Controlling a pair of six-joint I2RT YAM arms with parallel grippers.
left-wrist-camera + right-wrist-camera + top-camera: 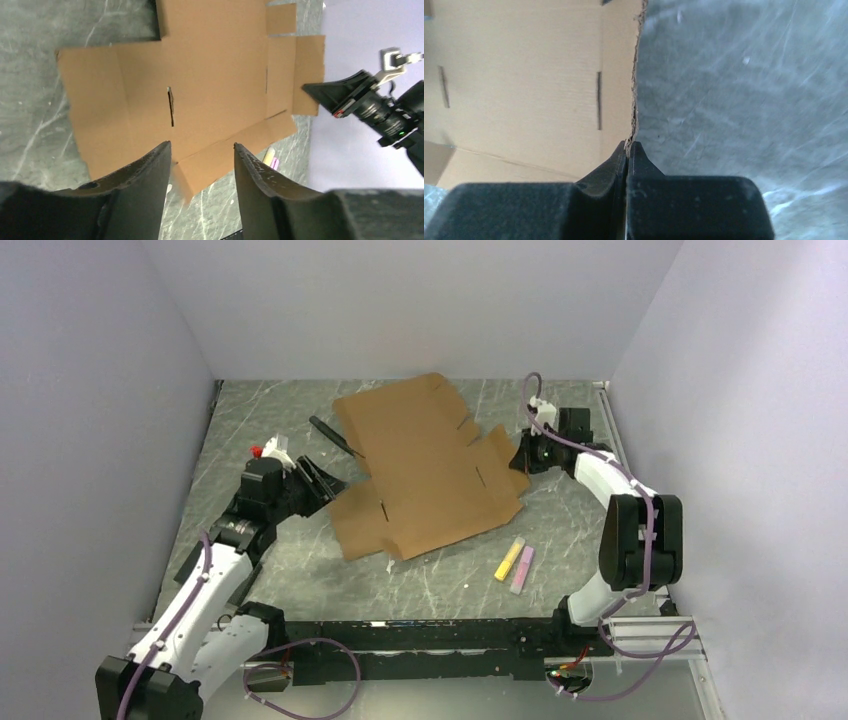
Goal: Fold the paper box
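Note:
The paper box [430,470] lies unfolded near the middle of the table as a flat brown cardboard sheet with flaps and slots. Its right side is lifted a little. My right gripper [522,455] is shut on the sheet's right edge. In the right wrist view the fingertips [628,145] pinch the ragged edge of the cardboard [524,90]. My left gripper [322,480] hovers at the sheet's left side, open, touching nothing. Past its spread fingers [202,147], the left wrist view shows the box [210,85] and the right gripper [320,92] at its far flap.
A yellow marker [510,558] and a pink marker [522,570] lie side by side on the marbled table, just in front of the box's right corner. Pale walls close in the table on three sides. A black rail [420,635] runs along the near edge.

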